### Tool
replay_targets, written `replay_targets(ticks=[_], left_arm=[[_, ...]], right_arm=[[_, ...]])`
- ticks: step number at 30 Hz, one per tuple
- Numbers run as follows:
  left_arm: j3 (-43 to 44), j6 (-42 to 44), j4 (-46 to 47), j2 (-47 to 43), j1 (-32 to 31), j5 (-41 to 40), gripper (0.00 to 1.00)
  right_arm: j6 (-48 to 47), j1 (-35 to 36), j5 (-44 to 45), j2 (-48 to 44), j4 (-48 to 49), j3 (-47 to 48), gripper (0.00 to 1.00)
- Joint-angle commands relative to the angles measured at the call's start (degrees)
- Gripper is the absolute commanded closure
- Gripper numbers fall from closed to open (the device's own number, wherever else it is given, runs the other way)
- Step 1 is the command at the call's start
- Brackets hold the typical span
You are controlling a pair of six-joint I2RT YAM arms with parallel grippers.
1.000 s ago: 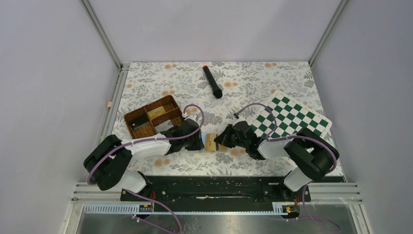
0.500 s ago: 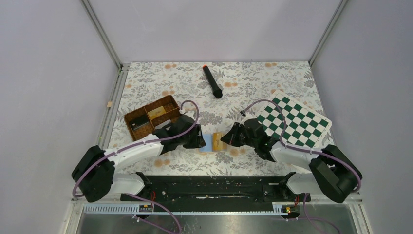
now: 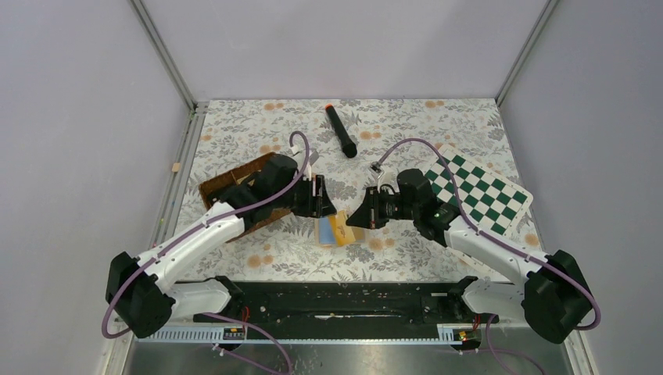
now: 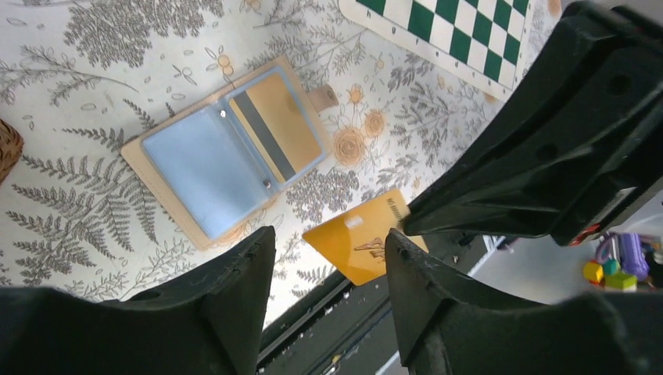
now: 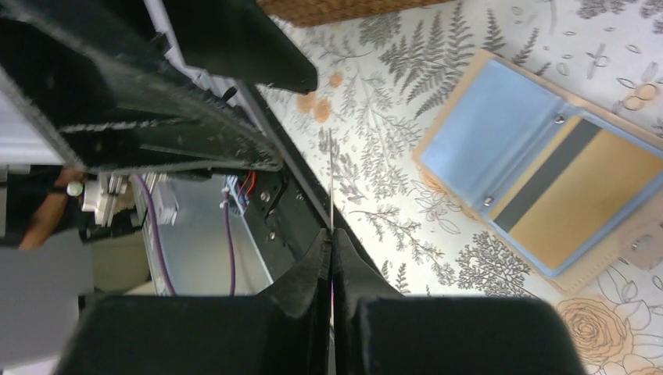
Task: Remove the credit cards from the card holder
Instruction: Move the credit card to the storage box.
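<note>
The tan card holder (image 4: 160, 183) lies open on the flowered table, also in the top view (image 3: 332, 231) and right wrist view (image 5: 438, 129). It holds a light blue card (image 4: 202, 168) on one side and a yellow-gold card with a dark stripe (image 4: 283, 129) on the other. My right gripper (image 5: 330, 234) is shut on a third, yellow-gold card (image 4: 361, 241), seen edge-on (image 5: 331, 180), above the middle of the holder. My left gripper (image 4: 328, 254) is open and empty above the holder's left side.
A brown woven basket (image 3: 227, 195) sits left of the holder under the left arm. A green-white chequered board (image 3: 477, 191) lies at the right. A black marker with an orange tip (image 3: 341, 131) lies at the back. The black base rail (image 3: 344, 301) runs along the near edge.
Both grippers have lifted off the holder and moved back. The holder now lies open, and the right gripper has come away with a yellow-gold card.
</note>
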Motion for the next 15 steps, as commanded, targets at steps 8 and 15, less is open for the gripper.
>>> replay_targets(ticks=[8,15], left_arm=[[-3.7,2.9,4.5,-3.6,3.6,21.4,0.45],[-5.3,4.2,6.9,-3.5,3.6,29.1,0.44]], right_arm=[[-5.9,-1.1,-18.3,-1.8,-3.7,3.1,1.00],[-3.2,-1.1,-20.6,-2.7,-0.9,2.7,1.00]])
